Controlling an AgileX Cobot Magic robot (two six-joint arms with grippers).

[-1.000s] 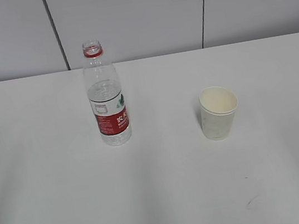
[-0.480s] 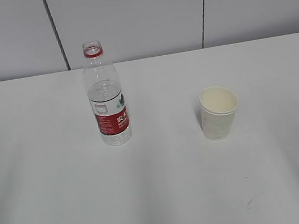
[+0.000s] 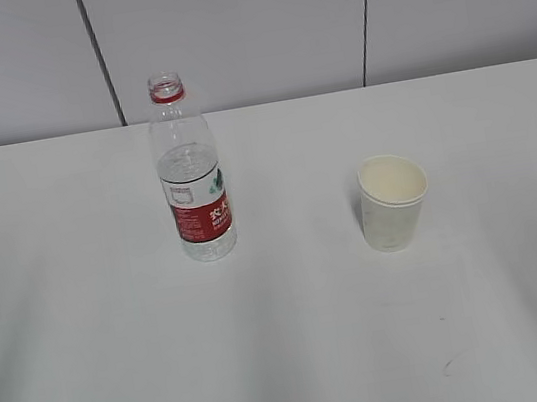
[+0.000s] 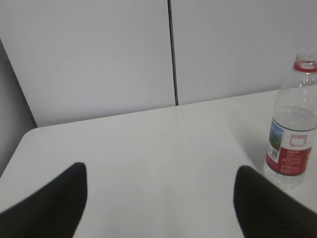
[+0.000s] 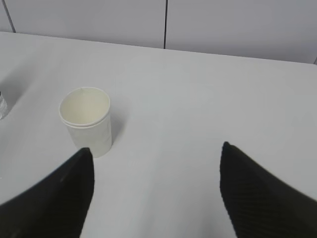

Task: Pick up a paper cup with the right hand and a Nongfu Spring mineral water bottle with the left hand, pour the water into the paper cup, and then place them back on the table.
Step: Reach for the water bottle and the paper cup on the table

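Note:
The Nongfu Spring mineral water bottle (image 3: 191,177) stands upright and uncapped on the white table (image 3: 289,339), left of centre, with water (image 3: 188,162) in it. The paper cup (image 3: 392,202) stands upright to its right, and I see nothing inside it. Neither arm shows in the exterior view. In the left wrist view my left gripper (image 4: 161,173) is open over bare table, with the bottle (image 4: 293,134) ahead beyond its right finger. In the right wrist view my right gripper (image 5: 156,153) is open and holds nothing; the cup (image 5: 87,120) stands ahead, just beyond its left fingertip (image 5: 81,168).
A grey panelled wall (image 3: 243,33) with dark seams runs behind the table. A small dark scuff mark (image 3: 447,367) lies on the tabletop near the front right. The table's rounded left corner (image 4: 29,135) shows in the left wrist view.

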